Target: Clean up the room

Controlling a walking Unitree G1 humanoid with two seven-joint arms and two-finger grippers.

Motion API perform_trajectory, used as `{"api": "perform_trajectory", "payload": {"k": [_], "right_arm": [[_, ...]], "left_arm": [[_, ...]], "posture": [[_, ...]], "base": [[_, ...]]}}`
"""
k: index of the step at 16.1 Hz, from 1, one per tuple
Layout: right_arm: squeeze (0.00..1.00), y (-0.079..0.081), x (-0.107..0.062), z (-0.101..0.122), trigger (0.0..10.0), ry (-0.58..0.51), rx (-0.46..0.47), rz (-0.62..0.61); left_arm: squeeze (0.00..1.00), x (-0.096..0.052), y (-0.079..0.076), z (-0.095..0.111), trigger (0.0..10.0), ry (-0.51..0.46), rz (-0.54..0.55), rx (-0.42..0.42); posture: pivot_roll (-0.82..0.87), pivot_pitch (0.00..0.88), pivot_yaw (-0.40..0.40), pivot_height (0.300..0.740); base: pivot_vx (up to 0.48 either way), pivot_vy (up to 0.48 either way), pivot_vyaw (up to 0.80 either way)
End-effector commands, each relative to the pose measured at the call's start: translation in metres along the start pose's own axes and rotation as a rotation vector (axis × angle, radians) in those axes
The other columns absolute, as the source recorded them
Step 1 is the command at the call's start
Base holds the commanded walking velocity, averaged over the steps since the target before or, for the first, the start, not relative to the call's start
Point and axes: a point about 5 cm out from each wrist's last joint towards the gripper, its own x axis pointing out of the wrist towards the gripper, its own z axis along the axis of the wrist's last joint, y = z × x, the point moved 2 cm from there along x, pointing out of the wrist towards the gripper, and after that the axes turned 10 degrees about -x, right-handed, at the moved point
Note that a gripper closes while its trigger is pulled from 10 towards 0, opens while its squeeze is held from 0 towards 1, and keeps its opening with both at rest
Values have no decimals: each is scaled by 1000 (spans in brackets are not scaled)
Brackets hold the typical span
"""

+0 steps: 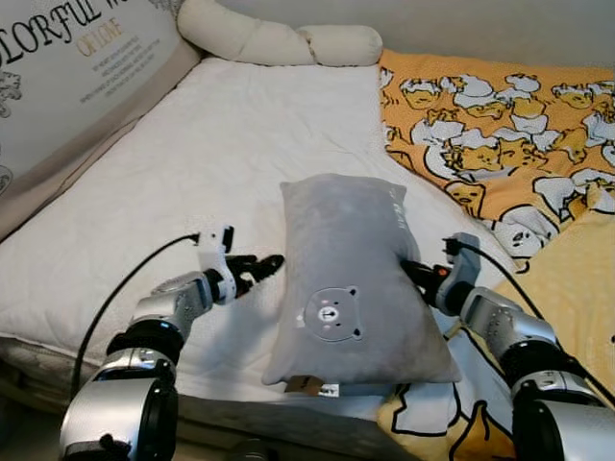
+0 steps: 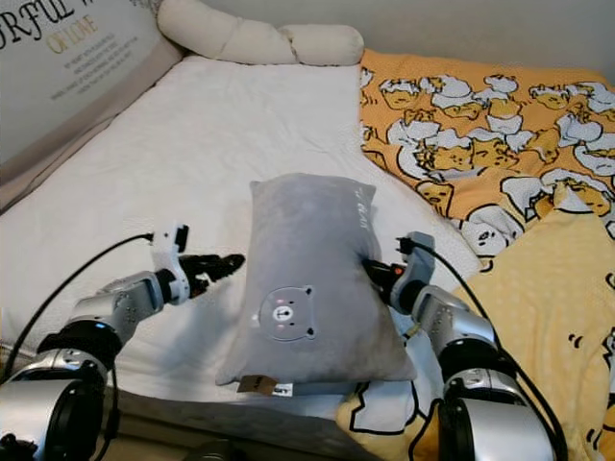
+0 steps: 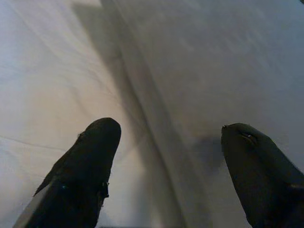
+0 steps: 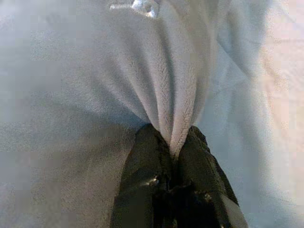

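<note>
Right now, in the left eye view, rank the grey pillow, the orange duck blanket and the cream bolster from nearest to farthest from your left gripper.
1. Grey pillow, just beside the open left gripper.
2. Orange duck blanket, across the bed on the right.
3. Cream bolster, at the bed's head.

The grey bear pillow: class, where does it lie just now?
The grey pillow lies near the front edge of the white mattress, between the open left gripper and the right gripper, which pinches its edge, beside the orange blanket.

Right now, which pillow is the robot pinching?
The grey pillow with the bear face, near the bed's front edge. The right gripper has its jaws closed on a fold of it. The long cream pillow lies untouched by the wall.
</note>
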Motion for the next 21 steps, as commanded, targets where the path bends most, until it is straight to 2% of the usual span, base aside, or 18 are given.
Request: {"api": "perform_trajectory", "payload": {"k": [1,4,7,9,10,11,13,15,16,18,20,21], "right_arm": [[0,5,1,6,0,-19,-16,28],[0,6,0,5,0,-15,-20,37],[0,11,1,6,0,-16,-24,62],[0,14,2,5,0,-9,-31,74],[0,15,2,5,0,-10,-31,77],[0,18,3,6,0,-14,-30,87],[0,21,4,7,0,-18,-31,96],[0,24,5,8,0,-22,-31,107],[0,26,6,9,0,-24,-36,114],[0,27,7,9,0,-20,-49,119],[0,23,4,4,0,0,-64,109],[0,18,1,-3,0,22,-64,97]], "left_arm": [[1000,2,-3,2,10000,1,-17,-21],[1000,6,-10,-1,10000,12,-56,-56],[1000,13,-23,-1,10000,-8,-137,-143],[1000,19,-41,1,10000,-12,-247,-220],[1000,20,-45,0,10000,-3,-277,-244],[1000,21,-55,-4,10000,30,-355,-298],[1000,22,-59,-11,10000,84,-387,-273],[1000,24,-56,-21,10000,130,-337,-216],[1000,24,-45,-26,10000,136,-244,-153],[1000,21,-29,-21,10000,85,-126,-78],[1000,16,-19,-13,10000,28,-75,-55],[1000,12,-13,-7,10000,-23,-53,-96]], "posture": [[123,0,51,740],[114,0,54,740],[110,0,55,740],[105,0,53,740],[105,0,54,740],[103,0,58,740],[103,0,60,740],[103,0,61,740],[101,0,59,740],[95,0,62,740],[85,0,65,740],[81,0,67,740]], "base": [[0,0,0],[0,0,0],[0,0,0],[0,0,0],[0,0,0],[0,0,0],[0,0,0],[0,0,0],[0,0,0],[0,0,0],[0,0,0],[0,0,0]]}}
